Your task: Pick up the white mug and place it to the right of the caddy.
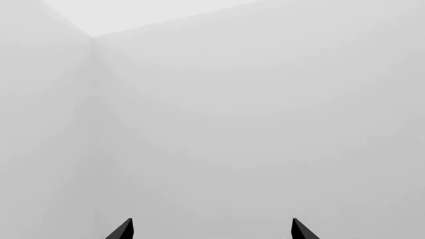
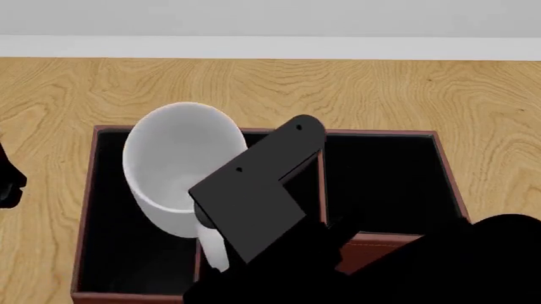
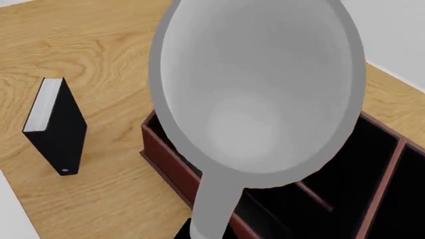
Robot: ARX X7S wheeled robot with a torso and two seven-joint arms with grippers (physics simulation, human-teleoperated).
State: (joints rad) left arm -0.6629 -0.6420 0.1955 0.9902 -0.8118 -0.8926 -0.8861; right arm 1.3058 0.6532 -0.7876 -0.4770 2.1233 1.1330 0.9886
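The white mug [image 2: 177, 161] hangs in the air over the left part of the caddy [image 2: 382, 133], tilted with its open mouth towards the head camera. My right gripper [image 2: 216, 246] is shut on its loop handle from the near side, and the black arm covers part of the caddy. Up close in the right wrist view, the white mug [image 3: 256, 84] fills the frame, with its handle running down into my right gripper [image 3: 207, 235] and the caddy [image 3: 166, 155] beneath it. My left gripper [image 1: 212, 225] is open, holds nothing and faces bare white walls.
A small black book-like box with a white top [image 3: 56, 127] stands on the wooden table [image 2: 381, 88] beyond the caddy's side. A white wall runs along the table's far edge. A dark part of the left arm [image 2: 9, 180] shows at the head view's left edge.
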